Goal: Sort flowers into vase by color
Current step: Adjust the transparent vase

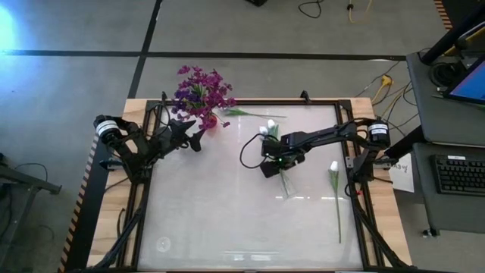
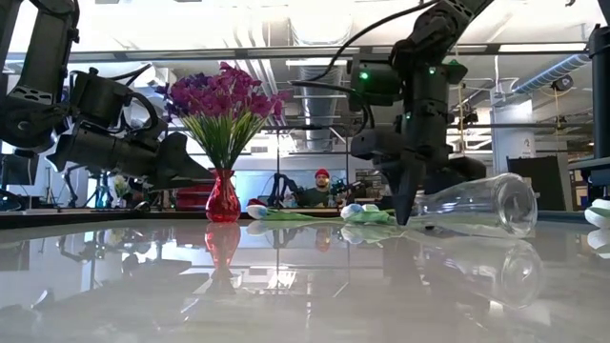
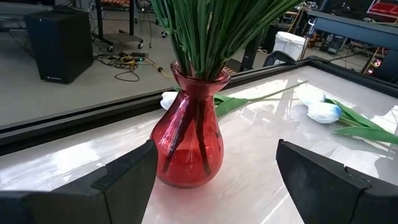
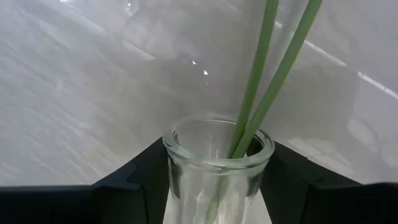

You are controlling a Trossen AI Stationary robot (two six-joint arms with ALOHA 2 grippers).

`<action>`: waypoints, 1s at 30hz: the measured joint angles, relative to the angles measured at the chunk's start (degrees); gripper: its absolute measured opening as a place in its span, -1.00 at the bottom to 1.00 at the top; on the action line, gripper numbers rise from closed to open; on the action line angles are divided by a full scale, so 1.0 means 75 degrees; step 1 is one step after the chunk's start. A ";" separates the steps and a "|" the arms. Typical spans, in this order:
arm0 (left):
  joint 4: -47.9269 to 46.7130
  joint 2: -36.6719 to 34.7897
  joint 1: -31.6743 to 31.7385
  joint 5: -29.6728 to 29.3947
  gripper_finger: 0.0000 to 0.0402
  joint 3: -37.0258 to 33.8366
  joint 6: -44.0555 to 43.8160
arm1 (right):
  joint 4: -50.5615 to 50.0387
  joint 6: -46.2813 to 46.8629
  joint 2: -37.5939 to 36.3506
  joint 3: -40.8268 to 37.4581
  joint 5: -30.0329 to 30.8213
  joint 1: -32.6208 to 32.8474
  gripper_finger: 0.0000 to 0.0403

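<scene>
Right jaws flank clear vase (image 4: pixel 217 168) lying sideways, stems (image 4: pixel 264 81) protruding.

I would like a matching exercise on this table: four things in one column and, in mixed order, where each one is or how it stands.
Things:
1. red vase
2. clear glass vase
3. purple flowers
4. lone white flower

Places or states:
A. lying flat on the table near the right edge, in no vase
B. upright, in front of the open left claw
C. standing in the red vase
D. on its side, green stems through its mouth, with the right claw at its neck

Pairs: 1-B, 2-D, 3-C, 4-A
</scene>
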 joint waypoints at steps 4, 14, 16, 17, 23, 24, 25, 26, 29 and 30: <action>-0.0002 0.0000 0.0000 -0.0001 0.55 0.0000 0.0000 | 0.0028 -0.0317 -0.0170 0.0081 0.0585 -0.0007 -0.06; -0.0002 0.0000 0.0000 -0.0001 0.55 0.0000 0.0000 | 0.0056 -0.0904 -0.1346 0.0102 0.2041 -0.0009 -0.06; -0.0002 0.0000 0.0000 -0.0001 0.55 0.0000 0.0000 | 0.0128 -0.1074 -0.1539 0.0099 0.2257 -0.0009 -0.06; -0.0002 0.0000 0.0000 -0.0001 0.55 0.0000 0.0000 | 0.0189 -0.1141 -0.1644 0.0099 0.2379 -0.0009 -0.06; -0.0005 0.0000 0.0000 -0.0001 0.55 0.0000 0.0000 | 0.0514 -0.1544 -0.2160 0.0025 0.3198 0.0011 -0.06; -0.0006 0.0000 0.0000 0.0000 0.55 0.0000 0.0000 | 0.0570 -0.1610 -0.2250 -0.0005 0.3364 0.0011 -0.06; -0.0008 0.0000 0.0000 -0.0001 0.55 0.0000 0.0000 | 0.0654 -0.1686 -0.2335 -0.0037 0.3562 0.0011 -0.06; -0.0008 0.0000 0.0002 -0.0001 0.55 0.0000 0.0000 | 0.0792 -0.1820 -0.2403 -0.0071 0.3763 0.0011 -0.06; -0.0019 0.0000 0.0000 -0.0001 0.55 0.0000 0.0000 | 0.1617 -0.2172 -0.2674 -0.0324 0.4258 0.0011 -0.05; -0.0022 0.0000 0.0000 -0.0001 0.55 0.0000 0.0000 | 0.1988 -0.2332 -0.2764 -0.0477 0.4369 0.0008 -0.04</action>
